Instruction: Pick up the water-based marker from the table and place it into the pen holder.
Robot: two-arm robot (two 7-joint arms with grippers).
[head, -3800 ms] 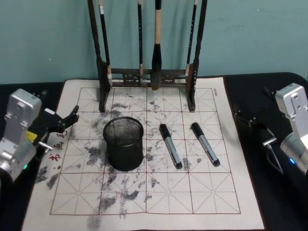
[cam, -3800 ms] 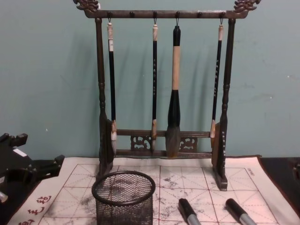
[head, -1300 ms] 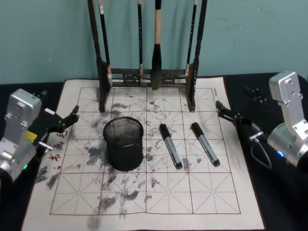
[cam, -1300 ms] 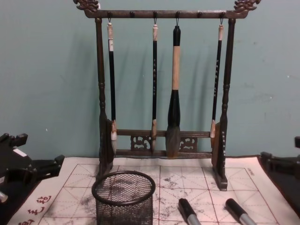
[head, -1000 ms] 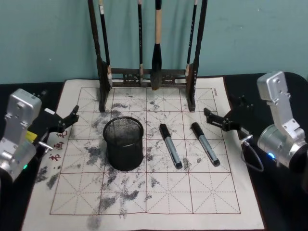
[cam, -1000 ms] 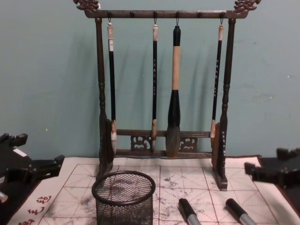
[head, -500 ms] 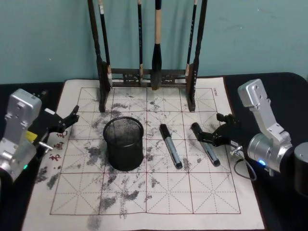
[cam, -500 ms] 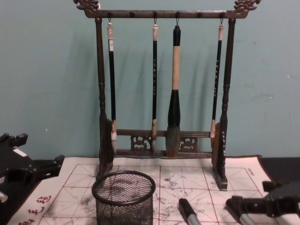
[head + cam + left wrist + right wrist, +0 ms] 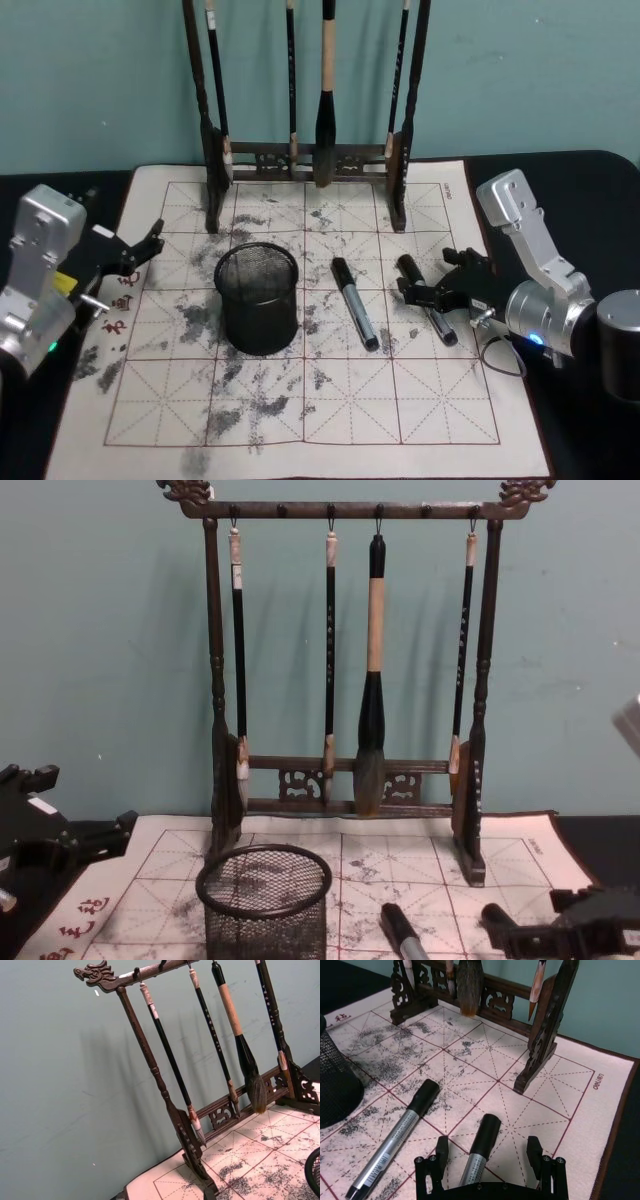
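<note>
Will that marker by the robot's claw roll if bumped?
Probably a little: the marker is round and lies flat on the mat. It looks stiff, so it likely won't bend when the open right gripper squeezes. Its smooth barrel might slip. The left gripper sits parked beside the mat.

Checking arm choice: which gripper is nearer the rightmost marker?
Right. The right gripper straddles the marker, jaws open; the left gripper hangs beyond the pen holder, at the left edge of the mat.

Black right gripper (image 9: 425, 277) on a silver-cased arm (image 9: 530, 250), looped cable (image 9: 505, 362), blue light (image 9: 535, 338).
</note>
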